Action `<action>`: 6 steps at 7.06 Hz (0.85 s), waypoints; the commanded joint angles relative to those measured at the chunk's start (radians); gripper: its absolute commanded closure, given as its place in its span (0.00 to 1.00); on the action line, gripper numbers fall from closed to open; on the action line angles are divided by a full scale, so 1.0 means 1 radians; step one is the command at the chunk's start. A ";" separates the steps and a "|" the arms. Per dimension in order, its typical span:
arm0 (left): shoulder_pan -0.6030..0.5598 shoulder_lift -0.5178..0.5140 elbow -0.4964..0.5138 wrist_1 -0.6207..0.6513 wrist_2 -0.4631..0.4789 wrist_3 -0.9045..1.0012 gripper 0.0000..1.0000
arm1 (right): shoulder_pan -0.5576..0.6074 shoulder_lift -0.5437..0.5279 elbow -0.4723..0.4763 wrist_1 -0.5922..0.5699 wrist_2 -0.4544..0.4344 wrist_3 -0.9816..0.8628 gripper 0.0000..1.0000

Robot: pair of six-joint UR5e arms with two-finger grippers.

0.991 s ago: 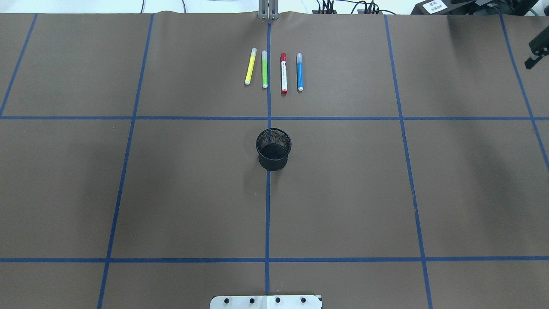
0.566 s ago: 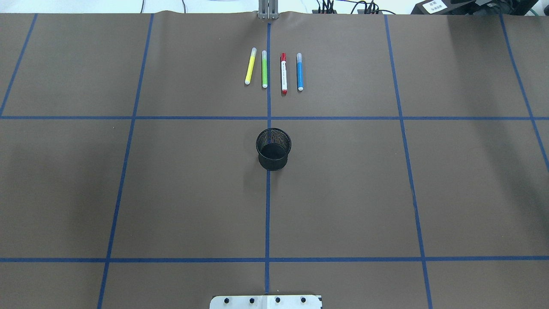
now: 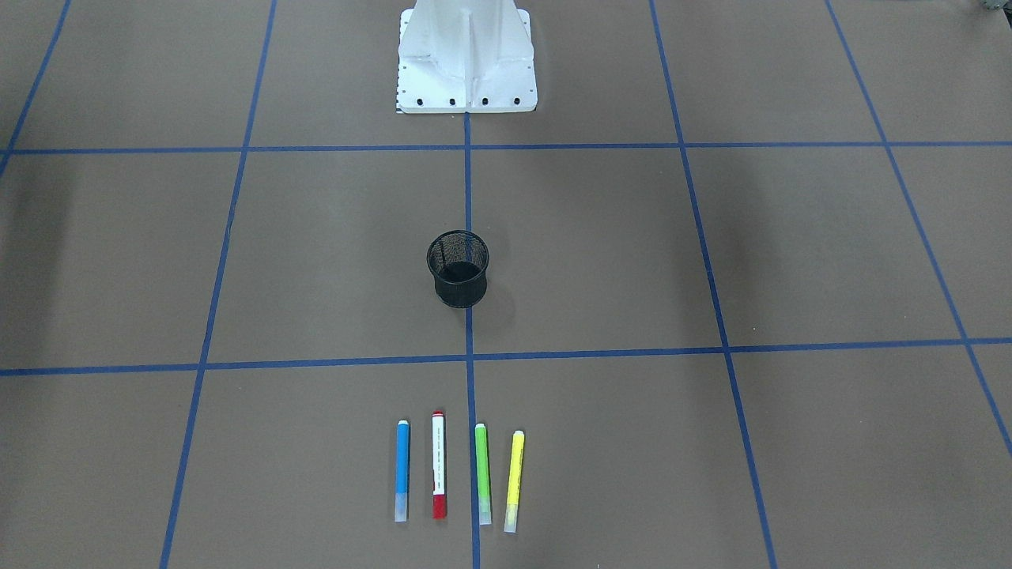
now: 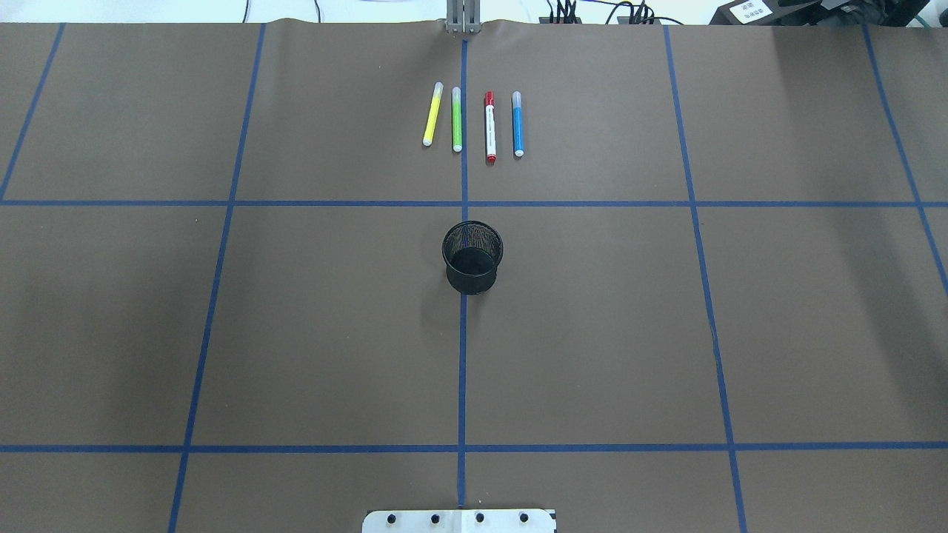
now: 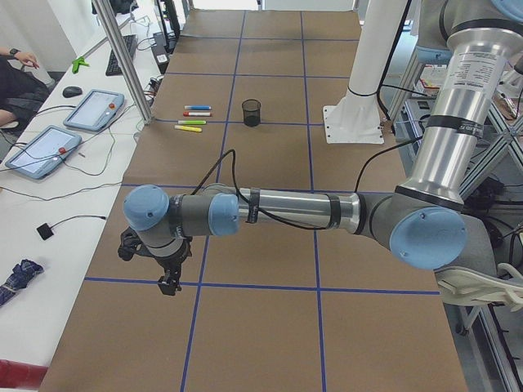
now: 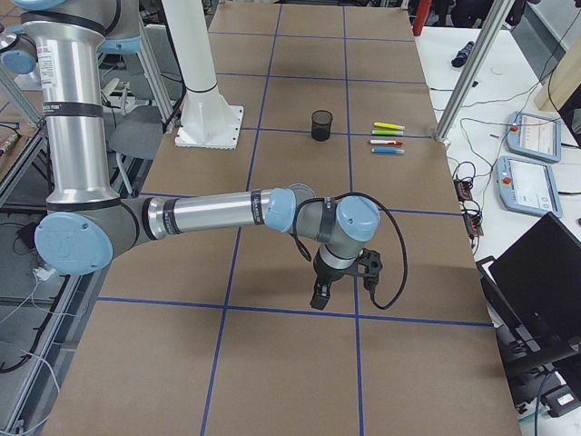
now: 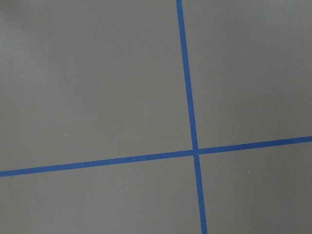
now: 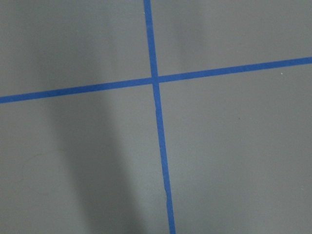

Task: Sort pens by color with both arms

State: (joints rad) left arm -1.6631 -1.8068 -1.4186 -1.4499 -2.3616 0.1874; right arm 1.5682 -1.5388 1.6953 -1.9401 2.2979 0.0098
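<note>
Four pens lie side by side at the table's far side in the overhead view: yellow [image 4: 432, 115], green [image 4: 456, 120], white with red caps [image 4: 489, 127], blue [image 4: 518, 124]. They also show in the front-facing view: blue [image 3: 402, 470], white-red [image 3: 439, 466], green [image 3: 482, 472], yellow [image 3: 514, 480]. The left gripper [image 5: 167, 282] hangs over the table's left end, far from the pens. The right gripper [image 6: 318, 300] hangs over the right end. Both are open. Both wrist views show only brown table and blue tape.
A black mesh cup [image 4: 472, 257] stands upright on the centre line, between the pens and the white pedestal base [image 3: 466, 55]. Blue tape lines grid the brown table [image 4: 222, 333]. Tablets and cables lie beyond the far edge [image 5: 90, 110].
The right gripper, seen a second ago at the overhead view's right edge, has moved out of that view. The pens and cup have not moved.
</note>
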 commanded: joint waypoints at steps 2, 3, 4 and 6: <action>0.002 0.131 -0.071 -0.052 -0.005 -0.022 0.00 | -0.001 0.032 -0.031 0.001 0.000 0.002 0.00; 0.002 0.159 -0.071 -0.091 -0.005 -0.023 0.00 | 0.001 0.035 -0.035 0.012 0.000 0.002 0.00; 0.002 0.173 -0.071 -0.121 -0.005 -0.037 0.00 | 0.001 0.031 -0.051 0.047 0.000 0.004 0.00; 0.002 0.187 -0.068 -0.122 -0.007 -0.045 0.00 | 0.007 0.032 -0.059 0.058 0.001 0.004 0.00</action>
State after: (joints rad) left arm -1.6614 -1.6321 -1.4879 -1.5661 -2.3673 0.1452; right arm 1.5721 -1.5061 1.6413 -1.8898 2.2982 0.0136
